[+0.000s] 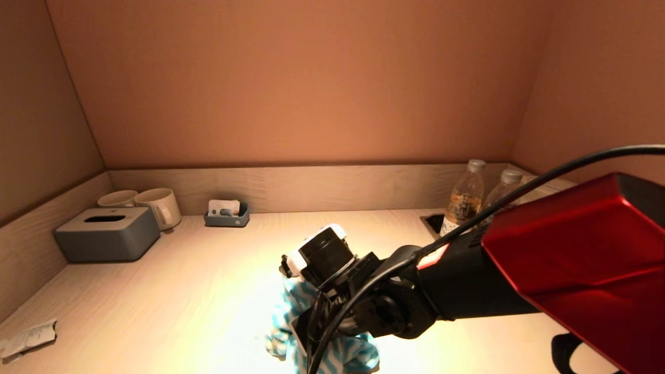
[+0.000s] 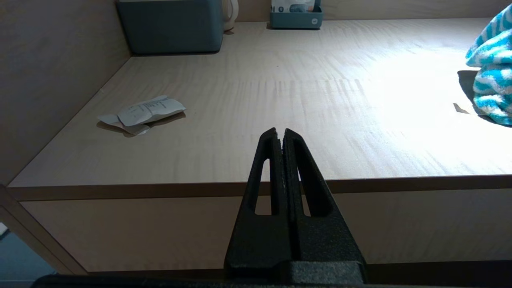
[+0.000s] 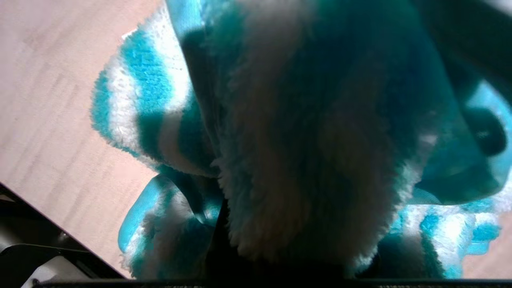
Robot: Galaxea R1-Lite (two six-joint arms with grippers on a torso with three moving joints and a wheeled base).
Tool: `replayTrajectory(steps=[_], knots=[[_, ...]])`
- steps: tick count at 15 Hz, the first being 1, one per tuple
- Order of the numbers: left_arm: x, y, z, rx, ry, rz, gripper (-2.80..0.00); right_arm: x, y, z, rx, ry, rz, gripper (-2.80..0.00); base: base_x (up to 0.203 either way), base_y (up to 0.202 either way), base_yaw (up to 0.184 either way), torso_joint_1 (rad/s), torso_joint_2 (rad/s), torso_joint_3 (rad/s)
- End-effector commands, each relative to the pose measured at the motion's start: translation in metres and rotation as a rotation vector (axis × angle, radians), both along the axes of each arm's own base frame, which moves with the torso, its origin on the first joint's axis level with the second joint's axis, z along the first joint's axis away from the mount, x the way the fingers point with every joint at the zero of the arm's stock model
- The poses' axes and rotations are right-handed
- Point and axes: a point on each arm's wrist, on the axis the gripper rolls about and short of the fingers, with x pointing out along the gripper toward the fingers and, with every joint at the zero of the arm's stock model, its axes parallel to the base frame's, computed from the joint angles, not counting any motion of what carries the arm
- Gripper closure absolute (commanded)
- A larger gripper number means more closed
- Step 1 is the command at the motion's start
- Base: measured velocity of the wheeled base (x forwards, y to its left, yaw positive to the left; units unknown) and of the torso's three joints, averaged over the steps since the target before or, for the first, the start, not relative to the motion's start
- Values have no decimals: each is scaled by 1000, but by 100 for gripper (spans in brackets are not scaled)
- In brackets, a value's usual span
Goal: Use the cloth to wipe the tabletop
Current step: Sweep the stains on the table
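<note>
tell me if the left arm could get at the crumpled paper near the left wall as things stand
Probably yes. The left end effector sits shut just off the tabletop's front edge, and the crumpled paper lies on open wood with nothing between them. The cloth is far to the other side.

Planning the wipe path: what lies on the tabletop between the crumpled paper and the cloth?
Only bare tabletop lies between the crumpled paper and the cloth, as the left wrist view shows.

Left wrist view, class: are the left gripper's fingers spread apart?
No: the left gripper has its two black fingers pressed together, hovering before the tabletop edge.
</note>
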Motion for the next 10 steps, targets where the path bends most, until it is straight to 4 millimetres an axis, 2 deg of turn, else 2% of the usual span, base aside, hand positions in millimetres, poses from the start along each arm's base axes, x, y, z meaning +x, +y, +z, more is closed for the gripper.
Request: replayTrajectory(steps=[1,3,6,8,10], knots=[[0,0,0,-1,0,0,0,-11,8,-8,-19,29,37,0,0,0,0,0,0,0],[0,0,0,0,0,0,0,-22,15,-13,-29,39,71,0,0,0,0,0,0,0],[0,0,0,-1,0,0,0,-19,23,-23,-41,43,74,0,0,0,0,0,0,0],[0,0,0,-1,0,0,0,-5,36,-30,-35,20,54,0,0,0,0,0,0,0],[0,0,0,-1,0,0,0,14,36,-30,-36,-17,-3,0,0,0,0,0,0,0]])
